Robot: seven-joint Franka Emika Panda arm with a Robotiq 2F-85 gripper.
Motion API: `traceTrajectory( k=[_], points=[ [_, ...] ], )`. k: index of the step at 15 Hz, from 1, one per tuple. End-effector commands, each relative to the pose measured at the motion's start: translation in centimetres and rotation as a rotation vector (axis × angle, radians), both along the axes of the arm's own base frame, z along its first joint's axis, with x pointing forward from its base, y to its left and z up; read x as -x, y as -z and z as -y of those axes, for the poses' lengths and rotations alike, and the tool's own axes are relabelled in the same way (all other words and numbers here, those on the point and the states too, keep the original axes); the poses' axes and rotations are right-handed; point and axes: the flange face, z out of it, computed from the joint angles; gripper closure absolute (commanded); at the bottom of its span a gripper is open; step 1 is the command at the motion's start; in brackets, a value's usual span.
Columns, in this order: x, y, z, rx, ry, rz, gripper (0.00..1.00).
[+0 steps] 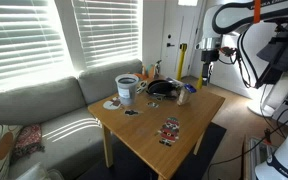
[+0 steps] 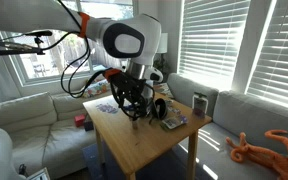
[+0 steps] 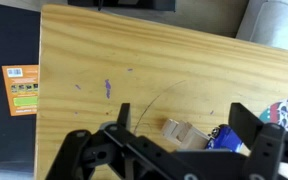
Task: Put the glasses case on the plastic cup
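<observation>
The black oval glasses case [image 1: 161, 88] lies on the wooden table [image 1: 174, 112] near its far end, right of the plastic cup [image 1: 127, 90]. The cup is whitish with a bluish-grey body and stands upright at the table's couch-side corner; it also shows in an exterior view [image 2: 199, 104]. My gripper [image 1: 206, 60] hangs open and empty above the table end away from the cup, apart from the case. In the wrist view its jaws [image 3: 184, 114] spread wide over a small wooden block and a blue object. Neither case nor cup shows in the wrist view.
A small wooden block [image 3: 178, 130] and a blue object [image 3: 225, 138] lie between the jaws. A red-and-black patterned card [image 1: 170, 130] lies near the table's front. Small bottles and clutter surround the case. A couch [image 1: 44, 105] borders the table. An orange sheet [image 3: 22, 88] lies on the floor.
</observation>
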Motion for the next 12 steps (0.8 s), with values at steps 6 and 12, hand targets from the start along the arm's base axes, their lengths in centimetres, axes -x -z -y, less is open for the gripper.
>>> traceTrajectory(
  k=[6,12],
  points=[
    [0.0,0.0,0.0,0.000,0.000,-0.001,0.00],
    [-1.0,-2.4,-1.9,-0.069,0.120,0.128,0.00]
  ],
)
